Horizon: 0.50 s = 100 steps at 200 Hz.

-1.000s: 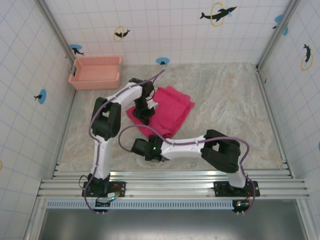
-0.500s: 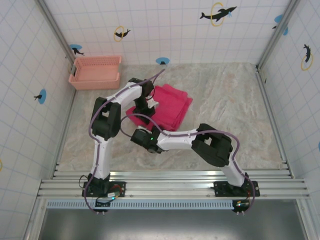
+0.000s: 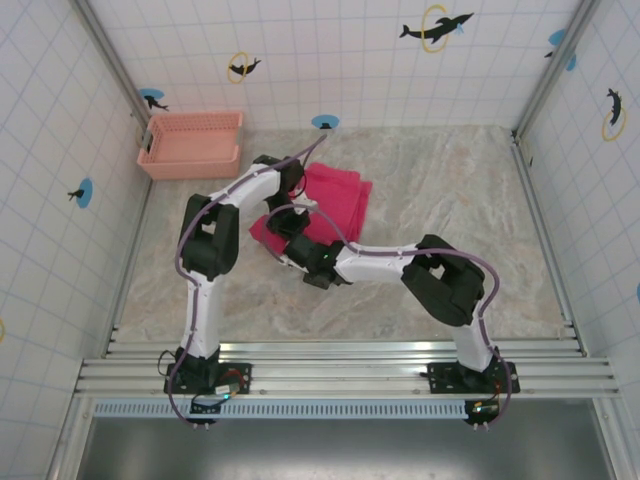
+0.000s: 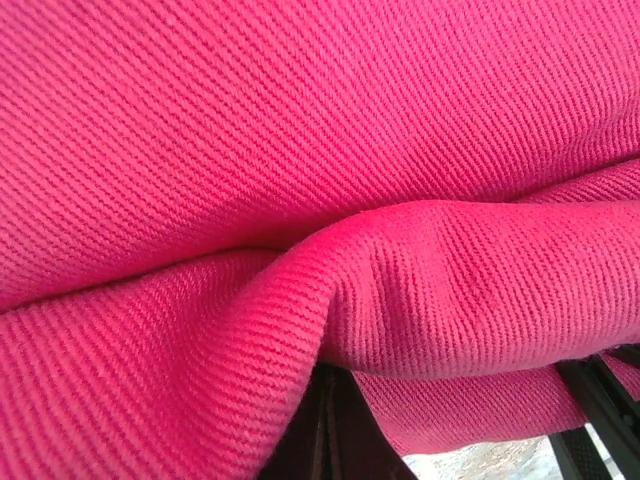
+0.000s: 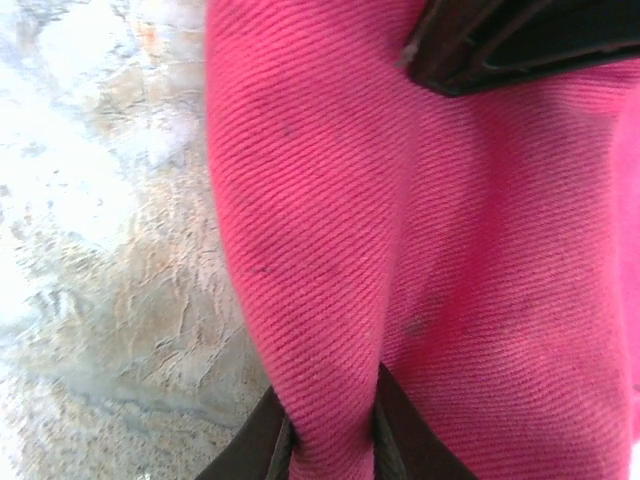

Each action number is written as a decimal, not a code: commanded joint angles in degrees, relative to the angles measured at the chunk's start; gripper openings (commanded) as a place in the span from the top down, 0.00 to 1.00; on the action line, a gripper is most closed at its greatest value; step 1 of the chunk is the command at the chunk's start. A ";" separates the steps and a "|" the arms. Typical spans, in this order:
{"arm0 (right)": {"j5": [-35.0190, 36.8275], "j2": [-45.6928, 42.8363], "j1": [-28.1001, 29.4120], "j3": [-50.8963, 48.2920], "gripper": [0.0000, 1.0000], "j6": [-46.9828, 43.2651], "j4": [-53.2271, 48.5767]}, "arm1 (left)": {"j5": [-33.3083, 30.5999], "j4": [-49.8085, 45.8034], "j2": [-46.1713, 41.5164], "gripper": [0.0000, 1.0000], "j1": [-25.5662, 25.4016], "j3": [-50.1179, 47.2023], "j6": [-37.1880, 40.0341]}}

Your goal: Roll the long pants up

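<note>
The long pants (image 3: pixel 338 195) are bright pink-red cloth, folded into a bundle at the middle of the table. My left gripper (image 3: pixel 288 214) sits at the bundle's left edge. In the left wrist view its dark fingers (image 4: pixel 330 420) are shut together under a bunched fold of the pants (image 4: pixel 300 150). My right gripper (image 3: pixel 297 248) is at the bundle's near left corner. In the right wrist view it (image 5: pixel 330 425) is shut on a ridge of pants cloth (image 5: pixel 310 250) pinched between its two fingers (image 5: pixel 262 445).
A pale pink lattice basket (image 3: pixel 192 143) stands at the back left by the wall. Bare marbled tabletop (image 3: pixel 470 210) lies right of the pants and in front of them. Metal frame posts and tiled walls bound the table. A dark gripper part (image 5: pixel 520 40) rests on the cloth.
My right gripper moved from the near table up to the pants' near left corner and closed on the cloth. The bundle got narrower and shifted toward the back. The left gripper stayed shut.
</note>
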 commanded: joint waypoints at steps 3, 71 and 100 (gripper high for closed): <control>-19.99 -1.38 -2.24 -1.36 0.88 -3.45 -5.55 | -1.22 1.24 -1.45 1.00 1.43 -1.21 2.13; -56.00 -2.79 -5.51 9.55 0.89 -0.58 -19.84 | -5.24 -1.51 -8.21 0.66 4.13 0.47 3.45; -67.85 -4.16 -8.32 10.08 0.89 5.82 -17.44 | -6.66 -1.44 -9.48 0.65 4.95 -0.39 3.14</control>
